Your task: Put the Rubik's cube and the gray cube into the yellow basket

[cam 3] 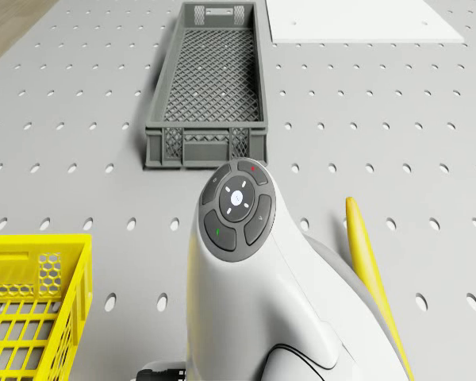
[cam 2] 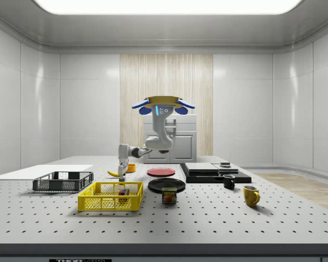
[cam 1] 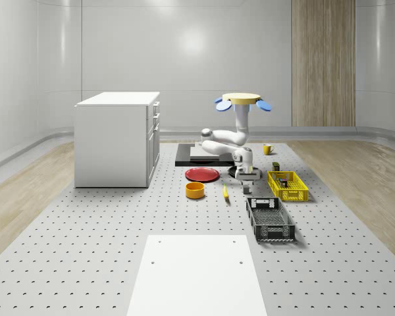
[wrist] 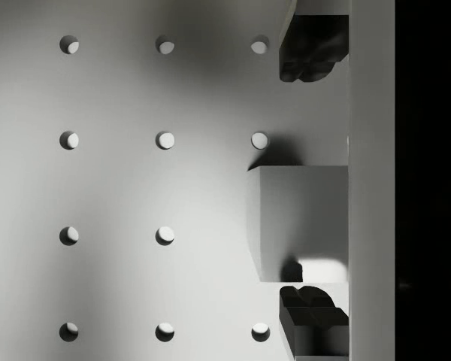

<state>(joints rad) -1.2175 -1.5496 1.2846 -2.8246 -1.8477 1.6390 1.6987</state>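
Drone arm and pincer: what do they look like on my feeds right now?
The arm is glossy white with rounded links, hanging from a yellow disc body with blue rotors, the drone. Near the wrist sits a dark gray round button pad with small red and green marks. The pincer has dark, almost black fingertips.

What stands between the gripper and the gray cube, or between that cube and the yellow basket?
Nothing visible. The drone hovers over the table. The gripper, fingers open, straddles the gray cube. Only bare table separates the cube from the yellow basket beside it.
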